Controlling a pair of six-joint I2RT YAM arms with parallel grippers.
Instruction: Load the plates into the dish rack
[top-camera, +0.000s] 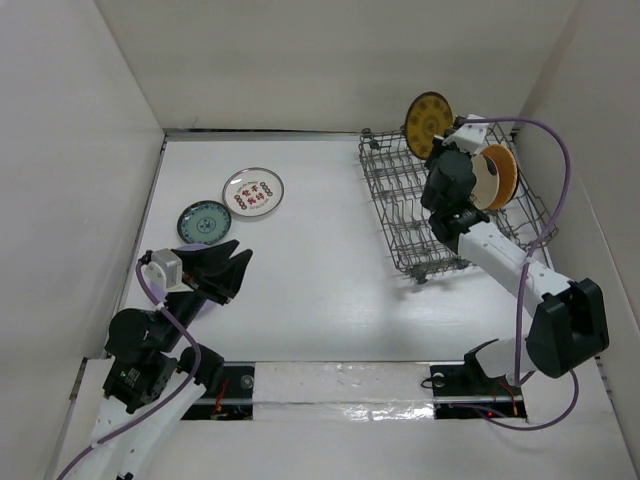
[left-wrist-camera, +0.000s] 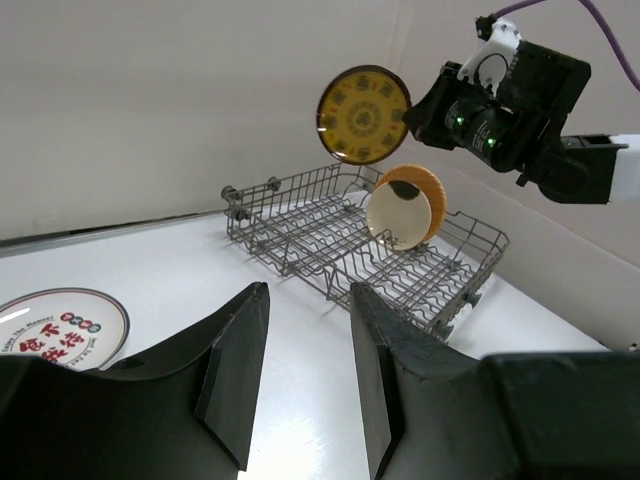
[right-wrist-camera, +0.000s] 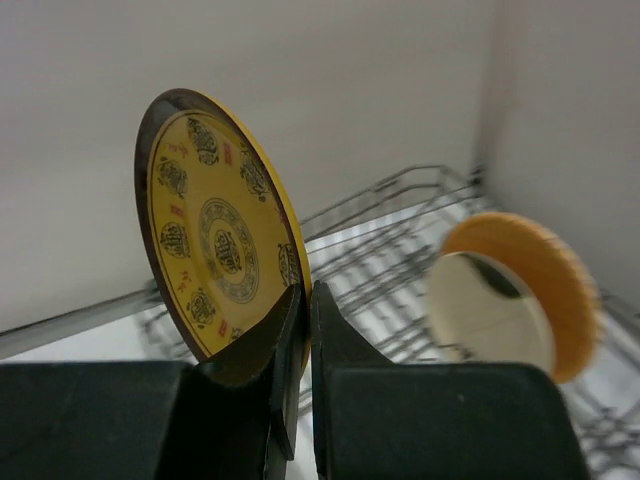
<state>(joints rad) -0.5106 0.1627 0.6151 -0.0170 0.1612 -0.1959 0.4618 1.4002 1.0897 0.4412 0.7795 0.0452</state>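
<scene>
Top external view: a grey wire dish rack (top-camera: 400, 215) with rows of upright tines is seen on the white desk (top-camera: 320, 280) at far right. A round orange-tan plate (top-camera: 495, 176) and a smaller smooth cream plate in front of it are stood on edge in the rack. A dark yellow patterned plate (top-camera: 428, 124) is held upright over the rack's far corner by the right fingers (top-camera: 445, 152). A white plate with red marks (top-camera: 253, 192) and a teal patterned plate (top-camera: 204, 221) are laid flat at far left, just beside each other. The left fingers (top-camera: 215, 262) are noted near the teal plate.

Left wrist view: the matt black left fingers (left-wrist-camera: 235, 360) are seen moderately parted, with nothing between them. The yellow plate (left-wrist-camera: 363, 114) is seen clear above the rack (left-wrist-camera: 290, 225).

Right wrist view: the right fingers (right-wrist-camera: 270, 370) are seen pinched narrowly on the lower rim of the yellow plate (right-wrist-camera: 215, 240). The ribbed orange-tan plate (right-wrist-camera: 510, 300) is blurred.
</scene>
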